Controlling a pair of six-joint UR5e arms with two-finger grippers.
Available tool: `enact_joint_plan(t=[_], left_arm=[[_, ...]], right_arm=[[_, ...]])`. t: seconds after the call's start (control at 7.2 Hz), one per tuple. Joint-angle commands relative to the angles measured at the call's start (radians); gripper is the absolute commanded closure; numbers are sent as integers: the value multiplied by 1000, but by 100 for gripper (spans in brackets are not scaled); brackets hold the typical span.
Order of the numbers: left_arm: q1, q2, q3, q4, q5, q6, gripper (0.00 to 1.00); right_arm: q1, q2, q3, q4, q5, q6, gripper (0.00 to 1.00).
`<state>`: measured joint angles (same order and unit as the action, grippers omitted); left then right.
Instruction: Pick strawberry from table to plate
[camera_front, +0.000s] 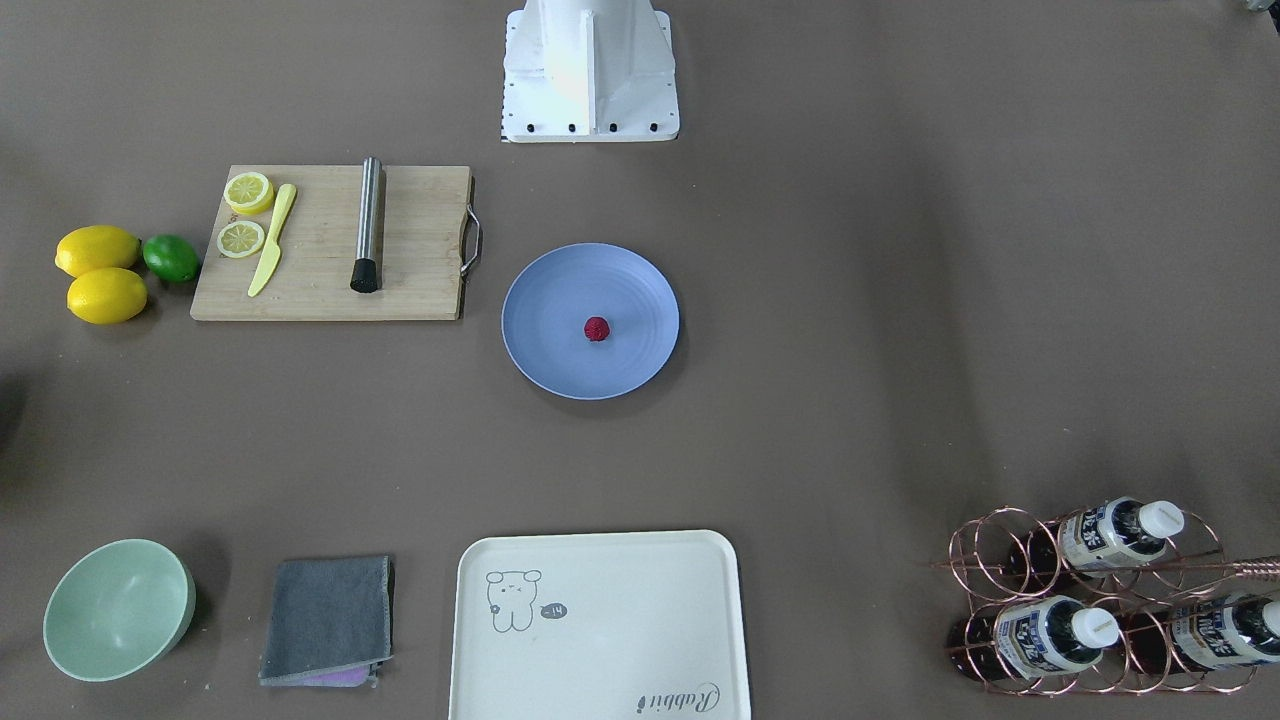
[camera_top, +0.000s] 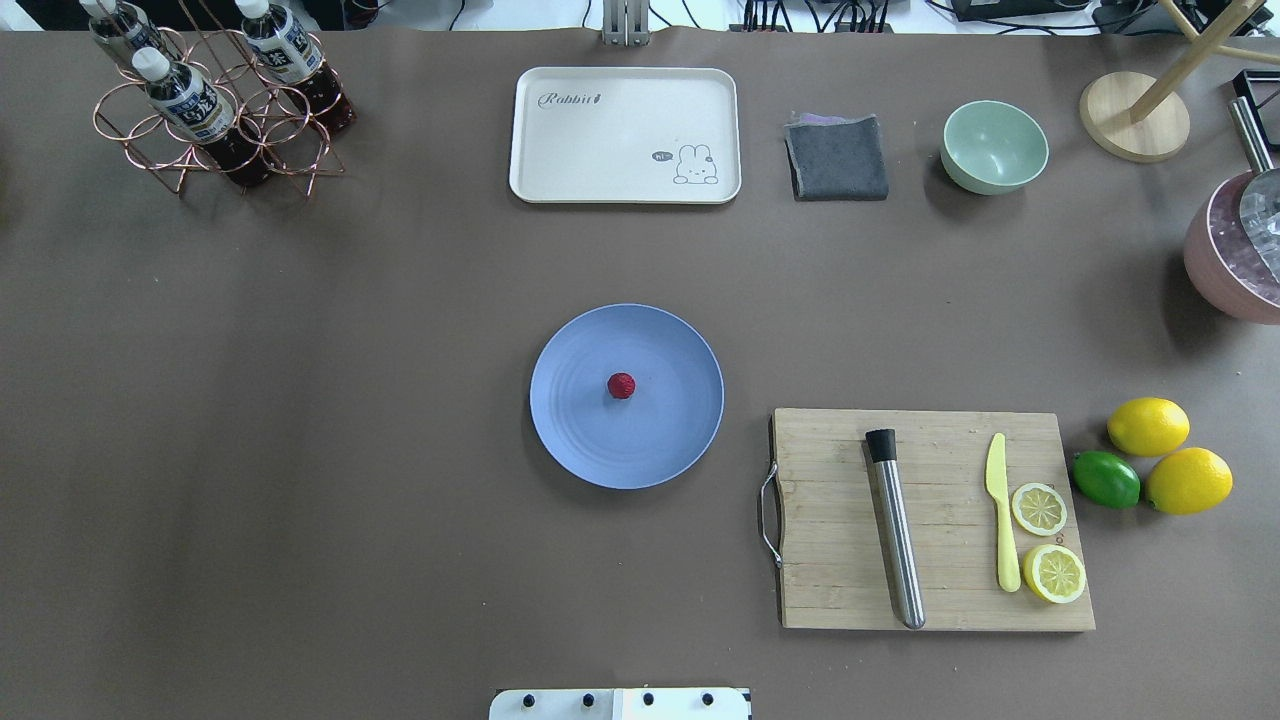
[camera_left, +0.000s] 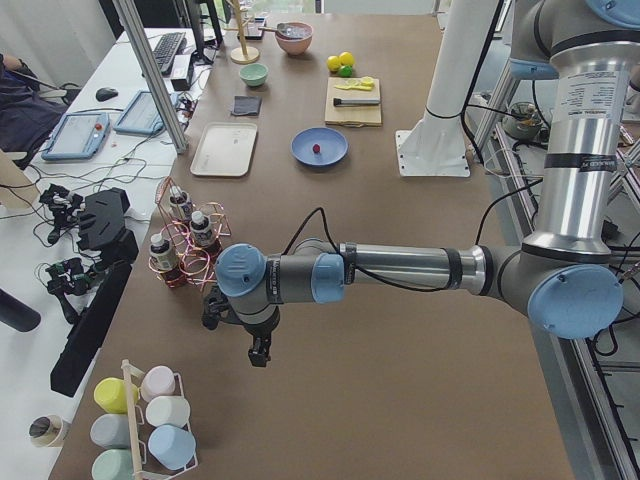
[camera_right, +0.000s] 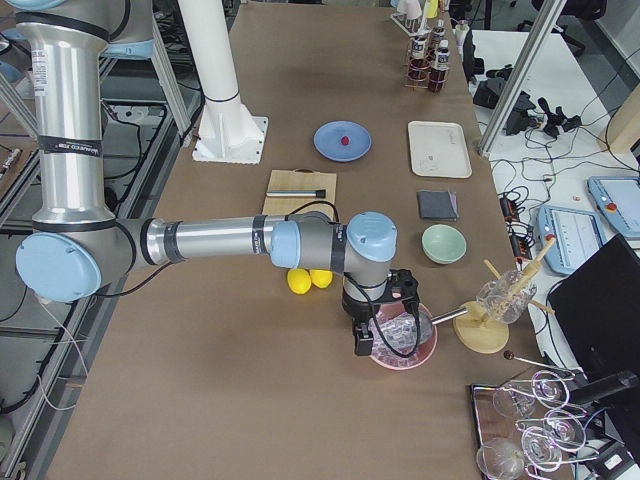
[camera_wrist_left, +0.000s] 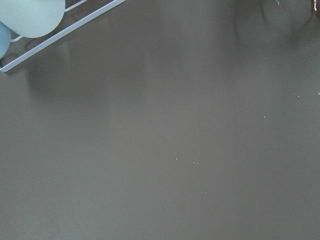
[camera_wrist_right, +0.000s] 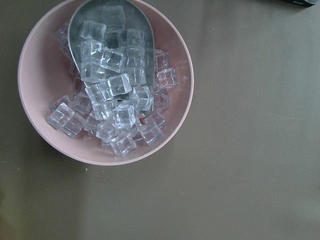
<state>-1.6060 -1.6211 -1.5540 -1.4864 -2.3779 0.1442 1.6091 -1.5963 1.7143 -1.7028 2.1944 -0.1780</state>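
The small dark-red strawberry (camera_front: 597, 329) (camera_top: 621, 385) lies in the middle of the round periwinkle-blue plate (camera_front: 545, 355) (camera_top: 590, 450), which rests on the grey-brown table (camera_front: 850, 350) in front of the robot base. Nothing touches the berry. My left gripper (camera_left: 258, 354) hangs over the table's left end beside the bottle rack, far from the plate. My right gripper (camera_right: 363, 343) hovers over a pink bowl of ice at the right end. Both show only in the side views, so I cannot tell whether they are open or shut.
A wooden cutting board (camera_top: 830, 560) carries a steel muddler, a yellow knife and lemon slices. Two lemons and a lime (camera_top: 1106, 479) lie beside it. A cream tray (camera_top: 600, 150), grey cloth (camera_top: 837, 158), green bowl (camera_top: 994, 146), copper bottle rack (camera_top: 215, 110) and pink ice bowl (camera_wrist_right: 35, 125) line the edges.
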Motion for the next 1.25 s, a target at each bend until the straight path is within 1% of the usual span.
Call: enact_joint_plan(t=[0.0,0.28,1.11], left_arm=[[0,18,-1,-2,-1,2,2],[0,33,-1,-3,-3,2,2],[0,37,15,0,2,2,2]], right_arm=[[-1,-11,-2,3,4,2,0],[-1,-13,-8,2,24,2,0],[-1,-21,-18,2,27,-1,0]])
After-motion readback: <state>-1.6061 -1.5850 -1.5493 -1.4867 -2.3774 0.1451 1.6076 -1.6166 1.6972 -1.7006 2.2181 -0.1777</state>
